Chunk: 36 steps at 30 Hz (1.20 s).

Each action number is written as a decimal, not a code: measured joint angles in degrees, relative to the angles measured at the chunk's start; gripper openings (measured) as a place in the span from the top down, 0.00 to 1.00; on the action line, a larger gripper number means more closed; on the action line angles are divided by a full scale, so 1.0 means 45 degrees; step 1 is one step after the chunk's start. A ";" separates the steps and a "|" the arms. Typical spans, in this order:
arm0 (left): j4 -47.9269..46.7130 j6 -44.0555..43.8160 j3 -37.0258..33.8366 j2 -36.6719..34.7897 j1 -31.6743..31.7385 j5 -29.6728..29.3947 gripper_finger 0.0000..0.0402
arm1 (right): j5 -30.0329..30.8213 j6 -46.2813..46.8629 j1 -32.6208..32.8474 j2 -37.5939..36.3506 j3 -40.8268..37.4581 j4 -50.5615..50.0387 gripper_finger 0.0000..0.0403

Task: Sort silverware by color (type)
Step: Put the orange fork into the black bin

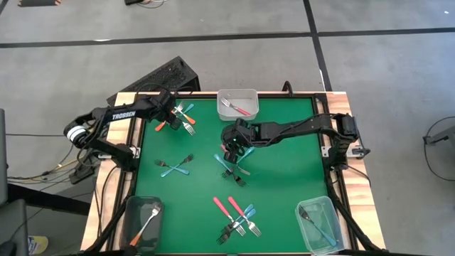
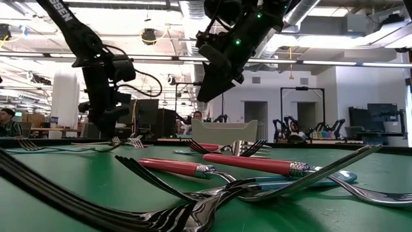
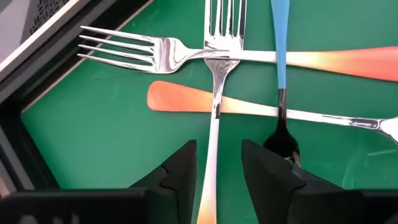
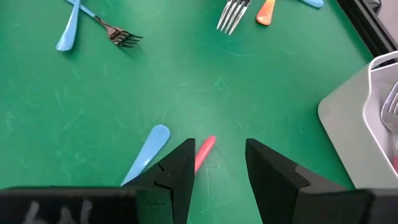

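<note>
Small forks with pink, orange and teal handles lie in heaps on the green mat. My left gripper (image 1: 175,116) (image 3: 217,155) is open and low over the far-left heap. Its fingers stand on either side of an orange fork's handle without touching it. That fork lies across two other orange forks (image 3: 186,99), with a blue-handled one (image 3: 279,50) beside it. My right gripper (image 1: 231,151) (image 4: 219,152) is open and raised (image 2: 209,87) above the middle heap. A pink handle's end (image 4: 205,148) shows below its gap, next to a teal handle (image 4: 146,152).
Three tubs stand on the table: the far one (image 1: 249,94) holds a pink fork, the near-left one (image 1: 131,213) an orange fork, the near-right one (image 1: 307,220) a teal fork. Two crossed teal forks (image 1: 175,167) and a near heap (image 1: 238,217) also lie on the mat.
</note>
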 joint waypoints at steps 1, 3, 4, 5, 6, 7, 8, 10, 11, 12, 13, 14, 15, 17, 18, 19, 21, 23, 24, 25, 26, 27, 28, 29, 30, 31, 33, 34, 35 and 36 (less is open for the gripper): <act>-0.0017 0.0005 0.0017 0.0000 0.0016 -0.0036 0.73 | 0.0000 0.0000 -0.0001 0.0000 0.0000 0.0000 0.59; -0.0078 0.0136 0.0017 0.0000 0.0079 -0.0121 0.74 | 0.0000 0.0000 0.0022 0.0000 0.0000 0.0000 0.59; -0.0155 0.0192 0.0017 0.0000 0.0121 -0.0108 0.74 | 0.0000 -0.0002 0.0050 0.0000 0.0000 0.0000 0.59; -0.0201 0.0246 0.0017 0.0039 0.0127 -0.0105 0.75 | 0.0000 -0.0005 0.0083 0.0000 0.0000 0.0000 0.59; -0.0192 0.0287 0.0023 0.0139 0.0135 -0.0111 0.75 | -0.0005 -0.0010 0.0083 0.0000 0.0000 0.0000 0.59; -0.0198 0.0287 0.0027 0.0290 0.0135 -0.0106 0.75 | -0.0005 -0.0010 0.0083 0.0000 0.0000 0.0005 0.59; -0.0229 0.0287 0.0027 0.0497 0.0131 -0.0092 0.75 | -0.0005 -0.0010 0.0087 0.0000 0.0000 0.0005 0.59; -0.0238 0.0233 0.0062 0.1059 0.0125 -0.0120 0.75 | -0.0005 0.0005 0.0087 0.0000 0.0000 0.0010 0.59; -0.0305 0.0147 0.0225 0.1356 0.0116 -0.0160 0.75 | -0.0005 0.0054 0.0089 0.0000 0.0000 0.0010 0.59; -0.0395 0.0104 0.0395 0.1658 0.0080 -0.0370 0.75 | -0.0005 0.0071 0.0108 0.0000 0.0000 0.0011 0.59; -0.0571 0.0030 0.0606 0.1921 -0.0012 -0.0588 0.75 | -0.0005 0.0104 0.0130 0.0000 0.0000 0.0013 0.59; -0.0770 0.0019 0.0847 0.2195 -0.0083 -0.0798 0.75 | 0.0000 0.0148 0.0159 0.0000 0.0000 -0.0005 0.59; -0.0961 0.0005 0.1080 0.2420 -0.0141 -0.0930 0.75 | 0.0000 0.0188 0.0212 0.0000 0.0000 -0.0005 0.59; -0.1437 0.0027 0.1500 0.2733 -0.0156 -0.0929 0.76 | 0.0000 0.0249 0.0357 0.0000 0.0000 -0.0086 0.59; -0.1657 0.0159 0.1716 0.2861 -0.0151 -0.0889 0.77 | 0.0000 0.0248 0.0434 0.0000 0.0000 -0.0158 0.59; -0.1831 0.0239 0.1871 0.2950 -0.0154 -0.0829 0.79 | 0.0000 0.0248 0.0507 0.0000 0.0000 -0.0239 0.59; -0.2211 0.0287 0.2213 0.3084 -0.0143 -0.0605 0.84 | 0.0048 0.0248 0.0629 0.0000 0.0000 -0.0419 0.59; -0.2515 0.0360 0.2438 0.3126 -0.0142 -0.0444 0.92 | 0.0270 0.0319 0.0736 0.0005 0.0000 -0.0493 0.59; -0.2618 0.0465 0.2526 0.3144 -0.0151 -0.0433 0.96 | 0.0373 0.0401 0.0771 0.0001 0.0000 -0.0556 0.59; -0.2625 0.0540 0.2622 0.3159 -0.0172 -0.0457 0.97 | 0.0399 0.0490 0.0772 0.0003 0.0000 -0.0576 0.59; -0.2641 0.0554 0.2743 0.3181 -0.0181 -0.0481 0.98 | 0.0452 0.0589 0.0772 0.0005 0.0000 -0.0583 0.59; -0.2758 0.0558 0.2821 0.3141 -0.0185 -0.0504 0.98 | 0.0532 0.0696 0.0783 0.0005 0.0000 -0.0614 0.59; -0.2841 0.0563 0.2859 0.3034 -0.0204 -0.0491 0.98 | 0.0690 0.0853 0.0826 0.0005 0.0000 -0.0654 0.59; -0.2944 0.0575 0.2863 0.2869 -0.0265 -0.0528 0.98 | 0.0823 0.0951 0.0837 0.0005 0.0000 -0.0721 0.59; -0.3011 0.0578 0.2863 0.2649 -0.0346 -0.0529 0.98 | 0.0928 0.1056 0.0864 0.0005 0.0000 -0.0812 0.59; -0.3044 0.0569 0.2863 0.2336 -0.0454 -0.0524 0.98 | 0.1026 0.1190 0.0906 0.0005 0.0000 -0.0928 0.59; -0.3207 0.0291 0.2863 0.1457 -0.0736 -0.0509 0.99 | 0.1057 0.1336 0.0928 0.0005 0.0000 -0.1238 0.59; -0.3361 0.0122 0.2876 0.0947 -0.0951 -0.0558 0.99 | 0.1059 0.1456 0.0928 0.0005 0.0000 -0.1322 0.59; -0.3532 -0.0145 0.2878 0.0411 -0.1205 -0.0635 0.99 | 0.1064 0.1536 0.0928 0.0005 0.0000 -0.1400 0.59; -0.3737 -0.0477 0.2878 -0.0161 -0.1567 -0.0713 0.99 | 0.1077 0.1579 0.0942 0.0005 0.0000 -0.1472 0.59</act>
